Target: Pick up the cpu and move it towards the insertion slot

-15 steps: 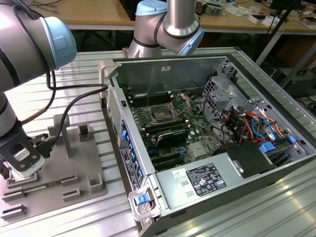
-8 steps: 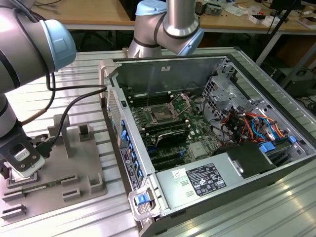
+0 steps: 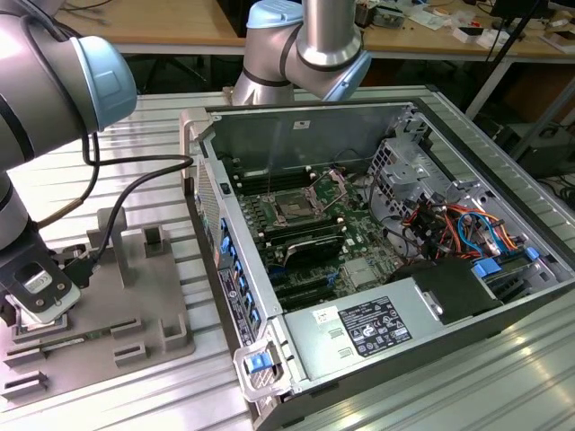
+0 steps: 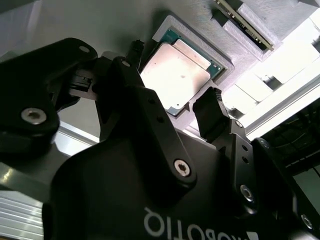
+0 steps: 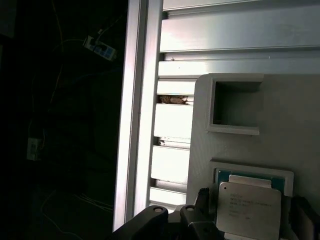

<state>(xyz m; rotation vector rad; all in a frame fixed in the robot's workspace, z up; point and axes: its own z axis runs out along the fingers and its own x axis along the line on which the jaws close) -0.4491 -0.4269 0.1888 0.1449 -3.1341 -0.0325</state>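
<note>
Gripper (image 4: 174,75) sits closest to the lens in the second wrist view. Its black fingers (image 4: 212,115) are spread, one on each side of the cpu (image 4: 177,70), w/ nothing pinched. Can't tell whether the pads touch the chip's edges.

Cpu lies flat, lid up, in its pocket on the grey tray (image 3: 153,296). In the exterior view the gripper hangs low over the tray at that view's left, well apart from the slot (image 3: 295,205). The slot is inside the open case (image 3: 296,121) nearer the middle. Its dark centre looks exposed, w/ the load plate apparently swung up.

Step in hand, as I judge it: the pick-up, at the grasp stage. Cpu isn't lifted and no travel toward the slot has begun.

Next move prob. calls for:
- closing evenly on opposite edges
- light force
- a straight lift clear of the pocket rim, no tilt
</note>
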